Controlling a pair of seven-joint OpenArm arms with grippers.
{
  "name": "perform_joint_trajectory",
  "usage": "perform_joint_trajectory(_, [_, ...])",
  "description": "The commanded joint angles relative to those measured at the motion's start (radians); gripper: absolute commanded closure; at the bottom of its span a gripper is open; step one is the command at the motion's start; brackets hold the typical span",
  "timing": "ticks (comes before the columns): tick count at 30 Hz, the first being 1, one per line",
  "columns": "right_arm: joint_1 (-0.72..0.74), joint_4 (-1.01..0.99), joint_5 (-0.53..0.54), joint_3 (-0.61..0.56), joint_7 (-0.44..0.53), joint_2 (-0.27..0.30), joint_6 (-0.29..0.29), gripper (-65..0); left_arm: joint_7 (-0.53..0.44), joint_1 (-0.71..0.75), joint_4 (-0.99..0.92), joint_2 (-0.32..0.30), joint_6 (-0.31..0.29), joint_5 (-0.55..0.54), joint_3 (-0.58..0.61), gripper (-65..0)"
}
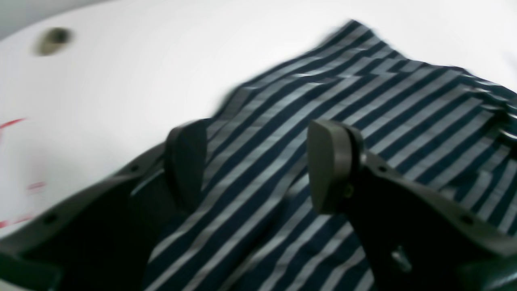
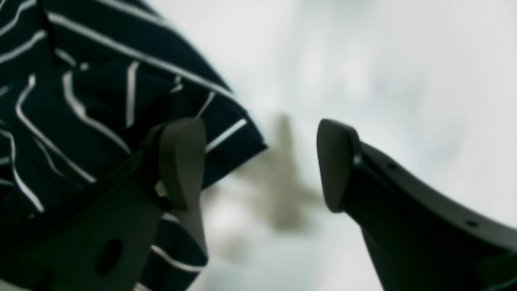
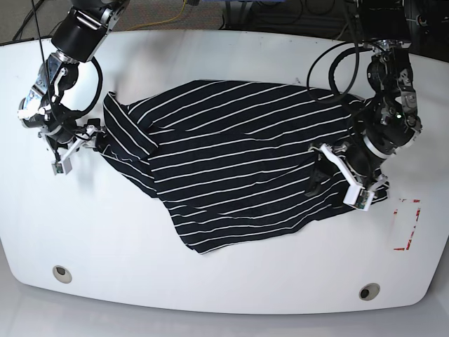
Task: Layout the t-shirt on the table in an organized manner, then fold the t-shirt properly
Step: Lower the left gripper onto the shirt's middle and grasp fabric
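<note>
The t-shirt (image 3: 224, 161) lies spread but rumpled across the middle of the table (image 3: 231, 281). The left gripper (image 1: 256, 165) hangs above its fabric, jaws apart, empty. The right gripper (image 2: 258, 165) is also spread wide at the sleeve edge, holding nothing.

We see little of the room. Beyond the far edge in the base view runs a strip of dark speckled floor (image 3: 168, 17). On it lie cables (image 3: 280, 14), mostly black, and one yellow cable (image 3: 184, 10). Lighting is even and diffuse, shadows soft. No walls or windows are in frame. Both wrist views are blurred.
</note>
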Motion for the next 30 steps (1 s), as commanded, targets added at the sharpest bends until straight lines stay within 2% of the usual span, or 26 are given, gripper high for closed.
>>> perform_joint_trajectory(1, [0.019, 0.021, 0.021, -0.014, 0.024, 0.019, 0.002, -41.7, -0.025, -0.055, 0.016, 0.012, 0.002, -0.005, 0.036, -36.1])
perform_joint_trajectory(5, [0.018, 0.021, 0.021, -0.018, 0.024, 0.018, 0.002, -41.7, -0.025, -0.089, 0.016, 0.061, 0.0, 0.03, 0.068, -36.3])
perform_joint_trajectory(9, [0.016, 0.02, 0.021, -0.018, 0.026, 0.016, 0.002, -41.7, -0.025, -0.131, 0.016, 0.101, 0.0, 0.099, 0.146, -41.0])
perform_joint_trajectory(15, [0.016, 0.021, 0.021, -0.021, 0.027, 0.013, 0.002, -41.6, -0.025, -0.171, 0.012, 0.16, 0.002, 0.268, 0.239, -47.7])
perform_joint_trajectory(21, [0.016, 0.024, 0.021, -0.021, 0.027, 0.013, 0.002, -41.4, -0.028, -0.211, -0.008, 0.216, 0.005, 0.413, 0.305, -49.7])
perform_joint_trajectory(25, [0.013, 0.043, 0.016, -0.021, 0.027, 0.012, 0.002, -41.4, -0.08, -0.216, -0.011, 0.23, 0.016, 0.506, 0.331, -48.9])
perform_joint_trajectory(30, [0.01, 0.047, 0.019, -0.021, 0.027, 0.012, 0.002, -41.4, -0.182, -0.21, -0.04, 0.236, 0.074, 0.624, 0.427, -48.5])
